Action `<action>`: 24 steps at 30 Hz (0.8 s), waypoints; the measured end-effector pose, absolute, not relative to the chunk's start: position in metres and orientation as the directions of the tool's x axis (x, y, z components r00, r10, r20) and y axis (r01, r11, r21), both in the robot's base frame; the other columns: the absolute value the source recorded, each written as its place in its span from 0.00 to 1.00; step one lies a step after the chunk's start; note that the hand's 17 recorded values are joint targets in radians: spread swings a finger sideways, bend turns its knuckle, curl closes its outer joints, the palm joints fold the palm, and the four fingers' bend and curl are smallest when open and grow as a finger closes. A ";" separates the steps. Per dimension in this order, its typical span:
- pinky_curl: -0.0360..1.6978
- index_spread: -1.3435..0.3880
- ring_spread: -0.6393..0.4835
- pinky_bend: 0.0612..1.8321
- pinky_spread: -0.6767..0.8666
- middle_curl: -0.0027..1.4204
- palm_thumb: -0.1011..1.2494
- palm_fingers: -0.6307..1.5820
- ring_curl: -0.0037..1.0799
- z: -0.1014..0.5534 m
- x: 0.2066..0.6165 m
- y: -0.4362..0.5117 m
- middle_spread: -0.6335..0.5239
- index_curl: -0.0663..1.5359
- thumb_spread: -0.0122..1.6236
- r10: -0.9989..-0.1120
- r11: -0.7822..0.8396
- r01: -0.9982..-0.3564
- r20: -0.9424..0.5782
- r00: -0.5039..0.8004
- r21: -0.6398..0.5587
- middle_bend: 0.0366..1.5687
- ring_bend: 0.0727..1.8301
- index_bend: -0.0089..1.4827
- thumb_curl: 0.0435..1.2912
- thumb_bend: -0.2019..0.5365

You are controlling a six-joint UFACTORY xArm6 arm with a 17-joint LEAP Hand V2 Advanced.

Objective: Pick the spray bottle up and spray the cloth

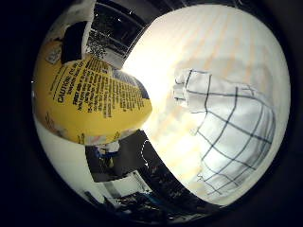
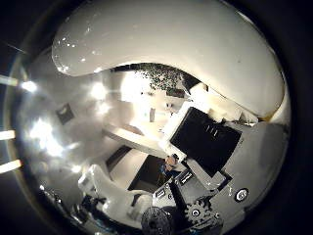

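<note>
I see the yellow plastic spray bottle with black print [image 1: 90,101] filling much of the little-finger view, close against the palm. Thumb view shows the white-and-black hand [image 2: 205,142] w/ fingers curled round the bottle's white upper part. White cloth with a dark blue grid [image 1: 232,137] lies crumpled on the pale tabletop [image 1: 199,42], apart from the bottle.

Spray bottle [image 1: 90,101] sits right up against the palm, held off the tabletop [image 1: 218,42]. Cloth [image 1: 227,137] lies crumpled on the tabletop, apart from the bottle, with bare tabletop between them. In the thumb-side view, the hand [image 2: 205,147] curls alongside the bottle's body.
</note>
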State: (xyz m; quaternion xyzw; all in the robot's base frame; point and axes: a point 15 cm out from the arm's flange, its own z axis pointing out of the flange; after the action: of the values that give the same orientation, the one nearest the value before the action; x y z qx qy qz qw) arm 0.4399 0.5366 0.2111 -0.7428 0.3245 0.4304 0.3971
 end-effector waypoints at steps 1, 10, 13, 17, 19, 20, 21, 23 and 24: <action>0.70 0.67 0.44 0.55 0.30 0.39 0.83 0.84 0.52 0.204 0.439 0.538 0.49 0.46 0.53 -0.144 -0.476 -0.823 -0.896 0.421 -0.310 0.85 0.79 0.80 0.65 0.25; 0.70 0.68 0.44 0.54 0.30 0.39 0.83 0.84 0.51 0.156 0.420 0.551 0.49 0.46 0.53 -0.160 -0.510 -0.809 -0.891 0.424 -0.293 0.85 0.79 0.80 0.65 0.25; 0.70 0.68 0.44 0.54 0.30 0.39 0.83 0.84 0.51 0.149 0.420 0.551 0.49 0.46 0.53 -0.164 -0.511 -0.808 -0.889 0.427 -0.294 0.85 0.79 0.80 0.65 0.25; 0.70 0.68 0.44 0.54 0.30 0.40 0.82 0.84 0.51 0.143 0.420 0.549 0.49 0.46 0.52 -0.168 -0.512 -0.810 -0.891 0.423 -0.287 0.85 0.79 0.79 0.65 0.25; 0.69 0.68 0.44 0.54 0.30 0.40 0.82 0.84 0.51 0.138 0.420 0.548 0.49 0.46 0.52 -0.169 -0.513 -0.809 -0.891 0.422 -0.286 0.85 0.79 0.79 0.65 0.25; 0.69 0.68 0.44 0.54 0.30 0.40 0.81 0.84 0.51 0.137 0.420 0.547 0.50 0.46 0.52 -0.169 -0.513 -0.809 -0.891 0.422 -0.286 0.85 0.79 0.79 0.65 0.25; 0.69 0.68 0.44 0.54 0.30 0.39 0.81 0.84 0.51 0.136 0.420 0.547 0.50 0.46 0.52 -0.168 -0.514 -0.809 -0.891 0.422 -0.286 0.85 0.78 0.78 0.65 0.25; 0.68 0.68 0.44 0.54 0.30 0.39 0.81 0.84 0.51 0.134 0.421 0.546 0.50 0.46 0.52 -0.169 -0.514 -0.809 -0.891 0.422 -0.286 0.84 0.78 0.78 0.64 0.25; 0.67 0.68 0.44 0.54 0.29 0.39 0.80 0.84 0.51 0.132 0.420 0.546 0.50 0.46 0.52 -0.171 -0.514 -0.810 -0.891 0.420 -0.284 0.84 0.78 0.78 0.64 0.25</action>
State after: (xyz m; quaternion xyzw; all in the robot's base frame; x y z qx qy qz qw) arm 0.4204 0.5462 0.1318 -0.7564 0.3239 0.4299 0.3715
